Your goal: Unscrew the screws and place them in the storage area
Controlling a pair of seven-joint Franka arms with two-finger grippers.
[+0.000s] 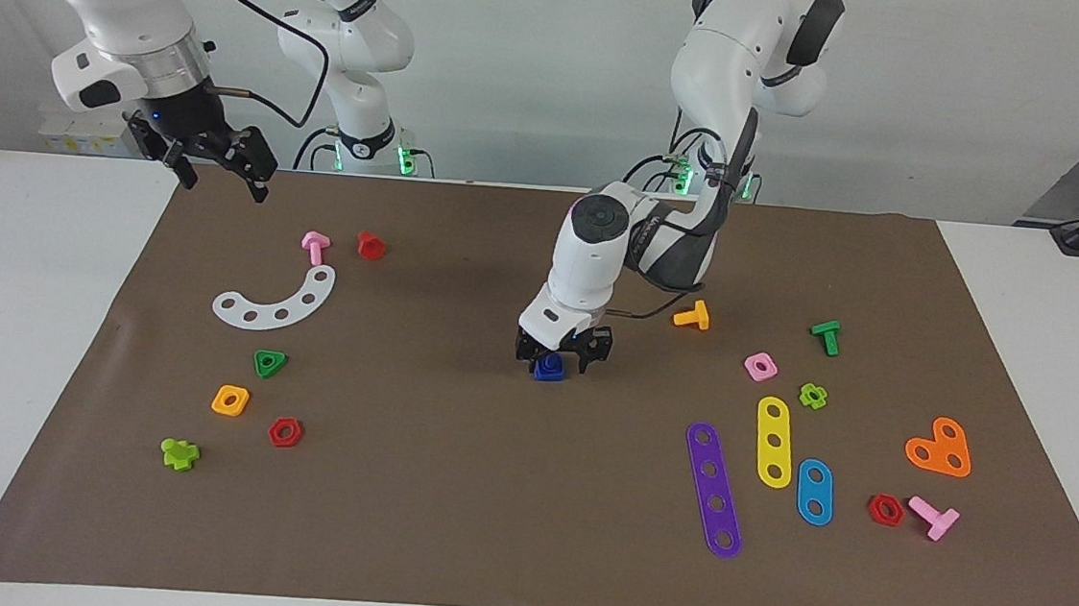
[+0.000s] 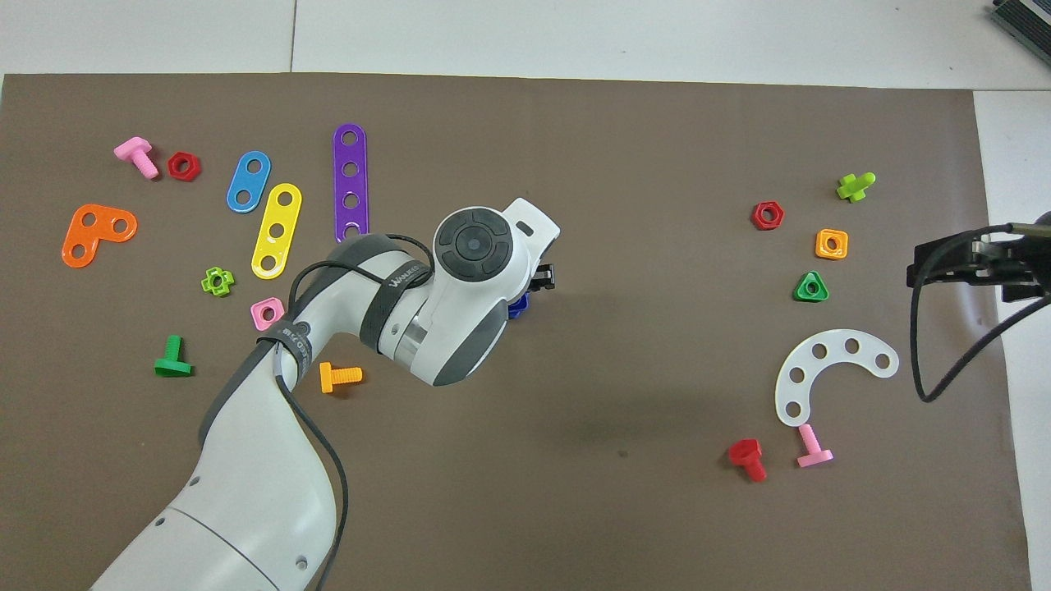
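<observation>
Straddling blue bolt (image 1: 549,367) mid-mat, left gripper (image 1: 561,355) jaws spread, bolt between them; right gripper (image 1: 214,160) waits, jaws apart, empty.

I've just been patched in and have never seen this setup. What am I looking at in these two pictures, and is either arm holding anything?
Two white robot arms work at a table covered by a brown paper mat. One picture faces the robots from across the table; the other looks down from above their own end. The left gripper is down at the mat's middle, its fingers around a small blue bolt. The right gripper waits in the air over the mat's edge, holding nothing. Coloured toy bolts, nuts and perforated strips lie scattered toward both ends, such as a purple strip and a white curved strip.
</observation>
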